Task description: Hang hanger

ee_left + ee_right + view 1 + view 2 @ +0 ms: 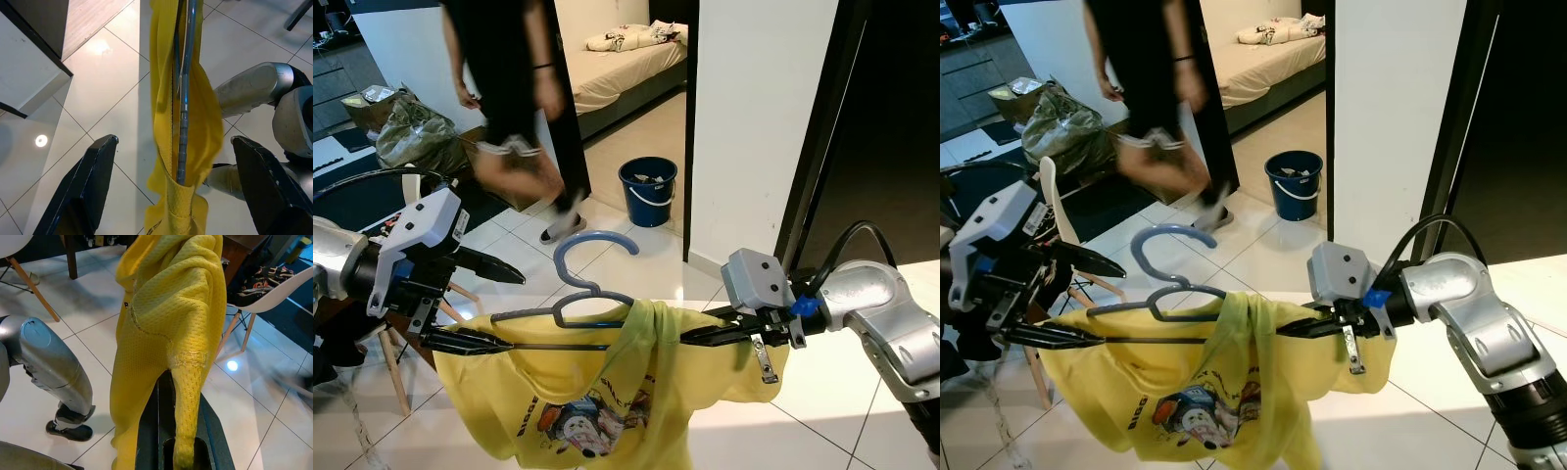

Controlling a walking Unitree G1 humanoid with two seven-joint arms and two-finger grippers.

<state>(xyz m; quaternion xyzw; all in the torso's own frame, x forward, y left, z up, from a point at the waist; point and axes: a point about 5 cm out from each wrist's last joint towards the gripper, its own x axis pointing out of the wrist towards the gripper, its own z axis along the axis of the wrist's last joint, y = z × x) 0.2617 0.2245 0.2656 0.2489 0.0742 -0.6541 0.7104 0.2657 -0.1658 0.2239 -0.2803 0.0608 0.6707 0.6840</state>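
The hanger [592, 294], blue-grey with a yellow shirt [607, 392] draped over it, hangs in mid-air between the two arms, above the tiled floor [636, 264]. The right gripper [705, 336] has its fingers pressed together on the shirt's right shoulder, pinching cloth over the hanger's end. The left gripper [475, 304] is spread wide: one finger [489, 266] points out above the bar, the other [470, 342] lies along the shirt's left shoulder, and in the left wrist view the shirt and hanger rod run between the two fingers without touching either. The hook [592, 245] stands upright and free, with open air above it. Ahead, floor stays open up to a blue bucket [648, 191] that stands just beside the white wall edge [754, 127] at a doorway; beyond it a bed [622, 64] shows. A person [514, 98] walks across the path ahead on the left, blurred. To the robot's left a white chair [1053, 211] stands near the left arm, and a bag [411, 132] lies on the floor farther back. A dark door [891, 117] stands on the right.
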